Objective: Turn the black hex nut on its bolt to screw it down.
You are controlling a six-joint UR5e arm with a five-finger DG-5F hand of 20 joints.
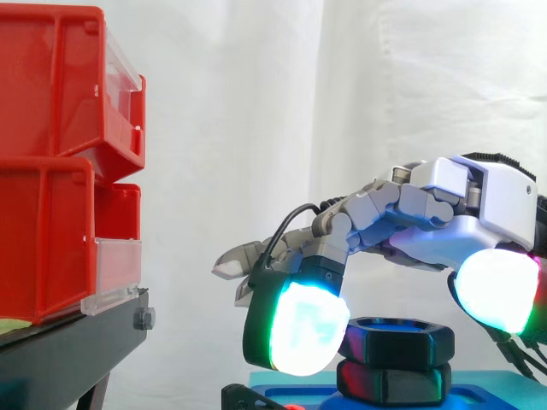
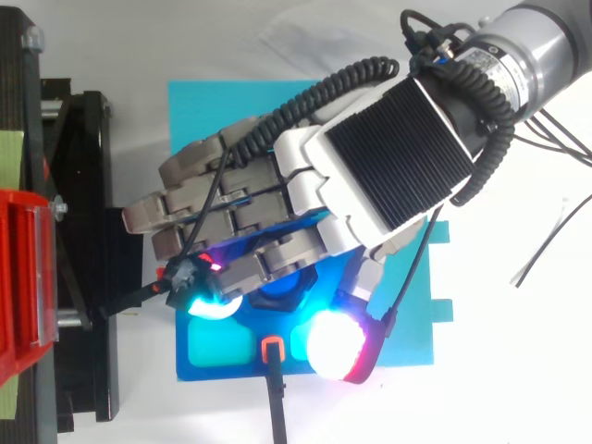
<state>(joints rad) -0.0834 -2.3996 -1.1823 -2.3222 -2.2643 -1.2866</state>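
Note:
The black hex nut (image 1: 398, 338) sits on its bolt above a second black hex piece (image 1: 393, 381), on a blue fixture (image 2: 215, 348). My hand (image 1: 491, 201) reaches in from the right and hangs over the nut. One curled finger presses its cyan-green pad (image 1: 301, 330) against the nut's left side. The white thumb pad (image 1: 497, 289) stands at the nut's upper right edge. From above, the hand (image 2: 388, 157) covers most of the nut (image 2: 280, 289), which shows between the two glowing pads. The other fingers stretch out to the left, above the fixture.
Red bins (image 1: 60, 162) are stacked on a black stand (image 1: 81, 337) at the left, close to the outstretched fingers. The fixture lies on a cyan board (image 2: 412, 319) and has an orange button (image 2: 271, 349). Thin loose wires (image 2: 548, 248) lie on the white table at the right.

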